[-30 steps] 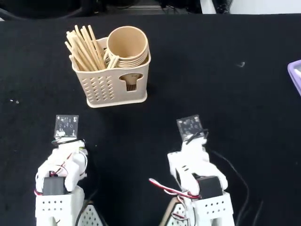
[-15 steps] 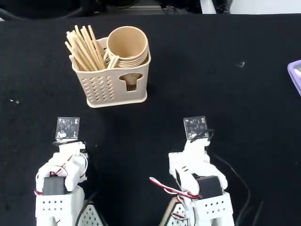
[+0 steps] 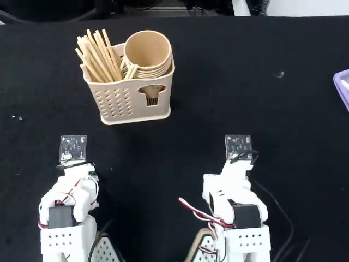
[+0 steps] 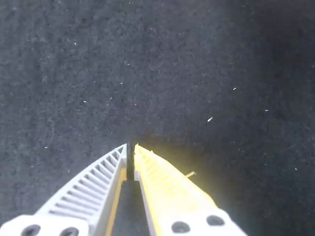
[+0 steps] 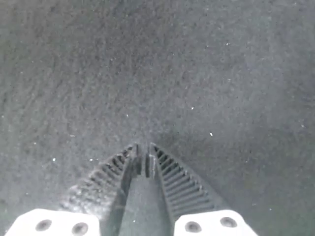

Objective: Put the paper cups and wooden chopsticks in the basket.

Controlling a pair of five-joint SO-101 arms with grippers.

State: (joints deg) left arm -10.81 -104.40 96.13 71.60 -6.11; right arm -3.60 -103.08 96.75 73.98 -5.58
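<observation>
1. Since the earlier frames, the right arm [image 3: 234, 199] has swung its wrist toward its own right, away from the left arm [image 3: 68, 196]. The left arm has shifted its wrist slightly to its own left. The basket [image 3: 131, 101] and its contents have stayed where they were.
2. Left pincer [image 4: 130, 147]: one white finger [image 4: 93, 184] and one yellow finger [image 4: 165, 184] meet at the tips. The pincer is fully narrowed and holds nothing. Black table [image 4: 157, 59] lies directly beneath and ahead of it.
3. Right pincer [image 5: 143, 150]: the tips are pressed together with nothing between them, over the same black surface.
4. Basket position: well ahead of the left pincer and offset slightly toward the right pincer's side. It lies ahead of the right pincer and off to its left, well apart from both.
5. Paper cups [image 3: 147, 52]: a nested upright stack inside the basket, in the half nearer the right pincer's side.
6. Wooden chopsticks [image 3: 98, 54]: a bundle standing in the basket's other half and leaning outward, away from the cups.
7. Purple object [image 3: 342, 87]: at the table edge, ahead of the right pincer and far to its right.
</observation>
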